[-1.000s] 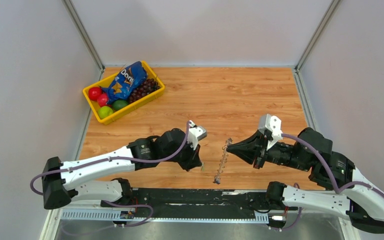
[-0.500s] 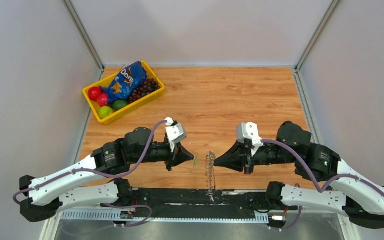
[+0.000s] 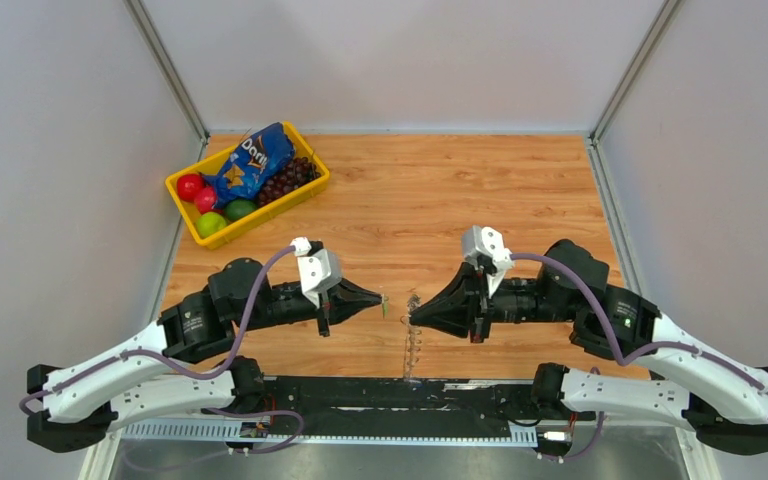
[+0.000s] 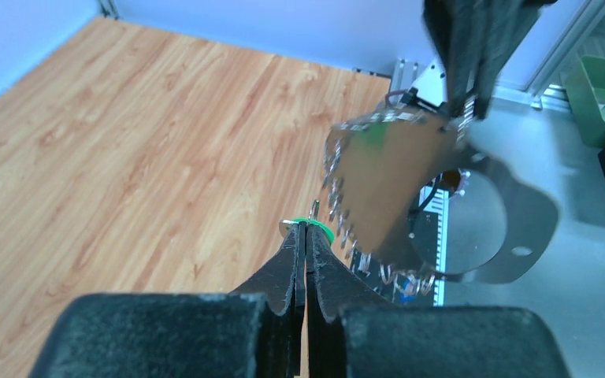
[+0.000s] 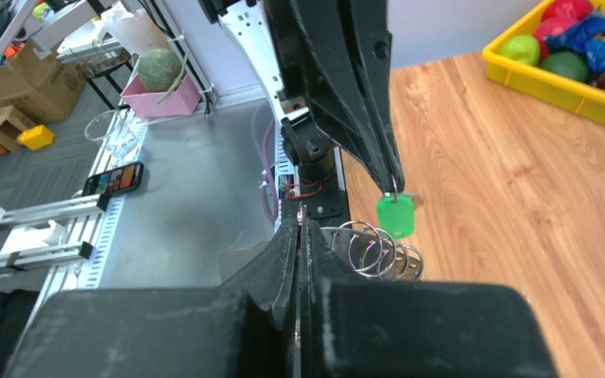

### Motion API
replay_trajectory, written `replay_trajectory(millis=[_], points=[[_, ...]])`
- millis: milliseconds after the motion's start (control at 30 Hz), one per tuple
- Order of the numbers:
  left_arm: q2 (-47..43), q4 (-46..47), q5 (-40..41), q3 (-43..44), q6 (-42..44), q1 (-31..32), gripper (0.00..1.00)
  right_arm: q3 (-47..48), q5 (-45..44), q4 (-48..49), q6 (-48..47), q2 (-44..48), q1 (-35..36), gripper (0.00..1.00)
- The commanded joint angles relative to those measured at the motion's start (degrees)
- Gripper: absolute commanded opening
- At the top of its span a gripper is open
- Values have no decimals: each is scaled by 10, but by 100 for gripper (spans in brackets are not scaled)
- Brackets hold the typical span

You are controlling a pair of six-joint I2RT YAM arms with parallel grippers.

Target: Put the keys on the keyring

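**Keys** [image 5: 396, 214]: tiny green plastic tag on a small silvery ring.
- Handling, as judged: light, stiff, slippery, apt to swing.
- Location: in the air above the middle of the table's [image 3: 480, 190] near edge.
- Hold: pinched at the top by the left gripper [image 3: 374, 300], jaws pressed together on it, tag hanging below. The best hold looks to be high on the tag, leaving its small loop clear for threading.

**Keyring** [image 5: 378, 253]: thin silvery flat plate with a big round hole and small rings along its edge.
- Handling, as judged: light, springy, awkward to pry apart.
- Location: just beside the keys.
- Hold: dangling from the right gripper [image 3: 414, 316], jaws clamped on its rim.

**Pose:** both arms reach inward roughly level. The tips face each other and are close but apart.
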State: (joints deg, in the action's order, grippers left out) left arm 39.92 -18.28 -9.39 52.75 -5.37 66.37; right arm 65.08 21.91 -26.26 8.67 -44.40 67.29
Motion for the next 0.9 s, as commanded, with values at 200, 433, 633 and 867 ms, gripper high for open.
replay_trajectory(millis=[200,433,633,867], points=[[-28,63,-30,20,21,3,0,-28,-26,130,81,-10,-2,0],[-34,73,-38,26,18,3,0,-38,-39,166,100,-15,-2,0],[-43,90,-52,20,13,3,0,-45,-53,193,116,-22,-2,0],[-46,104,-61,15,10,2,0,-49,-49,212,130,-38,-2,0]])
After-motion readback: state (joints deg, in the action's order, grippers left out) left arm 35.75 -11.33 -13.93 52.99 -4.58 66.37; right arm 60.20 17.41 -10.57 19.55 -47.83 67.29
